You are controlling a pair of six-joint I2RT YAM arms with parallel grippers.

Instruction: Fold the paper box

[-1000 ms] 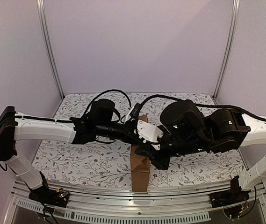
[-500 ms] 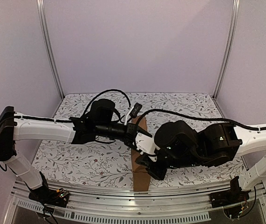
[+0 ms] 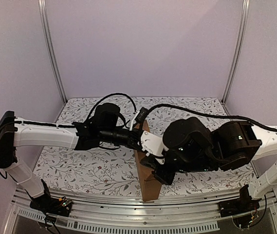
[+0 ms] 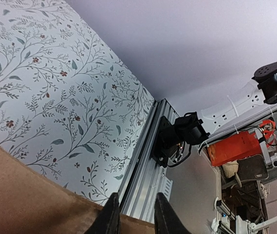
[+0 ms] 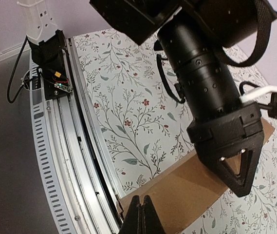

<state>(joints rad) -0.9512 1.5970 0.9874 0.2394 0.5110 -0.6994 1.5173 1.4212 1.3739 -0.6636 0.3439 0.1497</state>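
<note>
The paper box (image 3: 147, 187) is brown cardboard seen nearly edge-on, running from mid-table to the near rail. It fills the lower left of the left wrist view (image 4: 21, 195), and one broad face shows in the right wrist view (image 5: 187, 190). My left gripper (image 3: 139, 136) holds its far upper part; the black fingers (image 4: 110, 214) straddle the cardboard with a narrow gap (image 4: 136, 195). From the right wrist view, the left gripper (image 5: 243, 192) sits pinched over the board. My right gripper (image 3: 160, 176) is shut, tips together (image 5: 141, 199) at the box's near corner.
A floral cloth (image 3: 80, 165) covers the table. An aluminium rail (image 3: 128, 202) runs along the near edge, with the arm bases bolted to it (image 5: 48, 53) (image 4: 182, 136). Black cables (image 3: 114, 97) loop above the arms. Upright frame posts (image 3: 50, 48) stand at the back corners.
The right arm shifted a little and is still moving, with its gripper by the box's near part. The box's near end shifted slightly right. The left arm stayed put.
</note>
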